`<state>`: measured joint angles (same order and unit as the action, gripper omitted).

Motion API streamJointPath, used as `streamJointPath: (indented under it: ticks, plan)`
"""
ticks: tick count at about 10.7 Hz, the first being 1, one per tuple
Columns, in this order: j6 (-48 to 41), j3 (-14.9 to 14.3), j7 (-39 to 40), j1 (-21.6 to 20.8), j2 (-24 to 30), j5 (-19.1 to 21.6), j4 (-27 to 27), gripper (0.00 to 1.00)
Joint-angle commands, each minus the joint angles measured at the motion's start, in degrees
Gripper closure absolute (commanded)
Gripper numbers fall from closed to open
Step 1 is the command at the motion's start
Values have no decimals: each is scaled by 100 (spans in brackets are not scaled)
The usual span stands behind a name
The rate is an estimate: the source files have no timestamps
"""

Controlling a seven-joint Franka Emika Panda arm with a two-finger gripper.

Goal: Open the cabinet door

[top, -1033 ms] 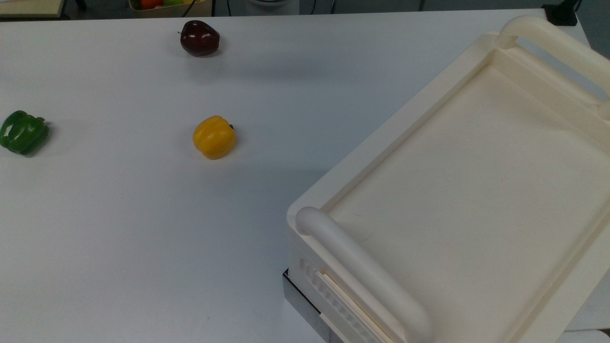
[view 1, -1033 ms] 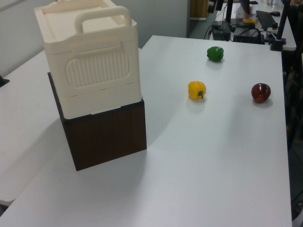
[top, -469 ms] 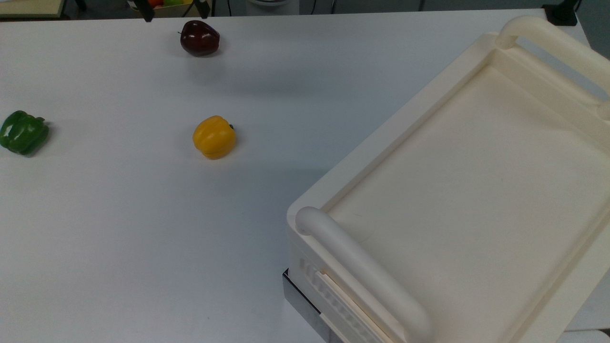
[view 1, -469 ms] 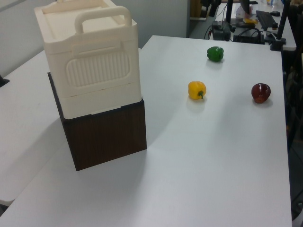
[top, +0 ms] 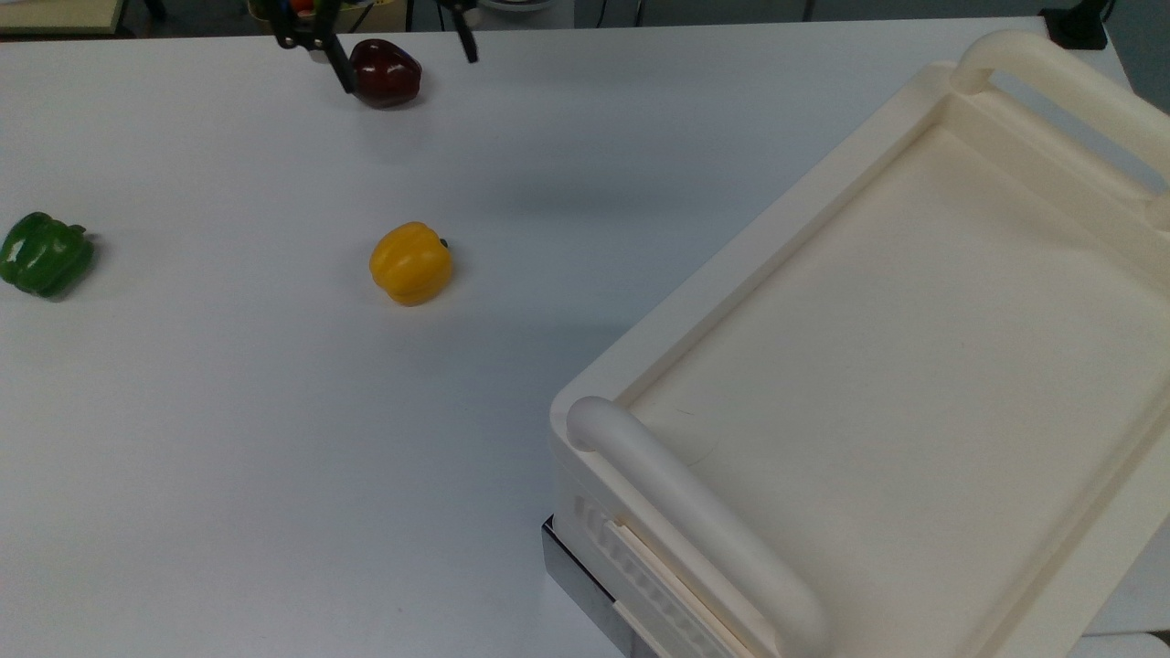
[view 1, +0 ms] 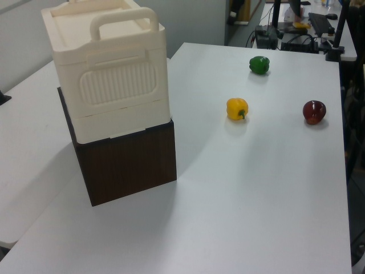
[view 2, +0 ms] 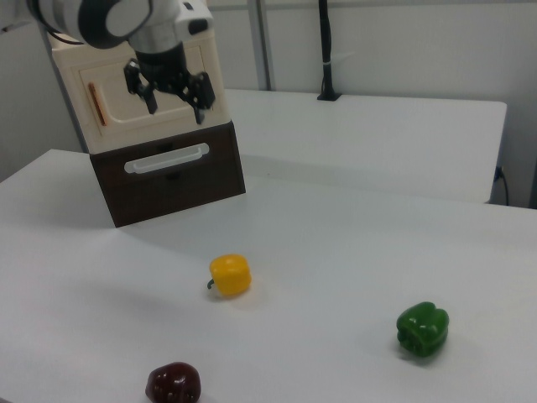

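**Gripper enters top view; door untouched**

Since the earlier frame the gripper (top: 402,46) has advanced into the top view's upper edge, fingers spread wide and holding nothing; the fruit has not shifted. In the right view the gripper (view 2: 174,94) hangs before the cabinet door (view 2: 143,84), the cream panel with a copper strip (view 2: 98,103) at the right view's left, above the dark drawer (view 2: 168,172); contact cannot be confirmed. Step in hand, as judged: approach. Next move calls for reaching the strip edge and pulling outward.

No legible text, labels, brands or numbers anywhere
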<state>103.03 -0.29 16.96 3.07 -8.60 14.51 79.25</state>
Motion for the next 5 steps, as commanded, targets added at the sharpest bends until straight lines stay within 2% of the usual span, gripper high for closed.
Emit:
streamJointPath:
  ticks: [1, 2, 5]
  plan:
    - [945, -59, 159, -761, 7, -333, 82, 0]
    - [1069, -59, 176, -938, -28, -544, 91, 0]
    - [1237, -59, 474, -1422, -125, -555, 65, 0]
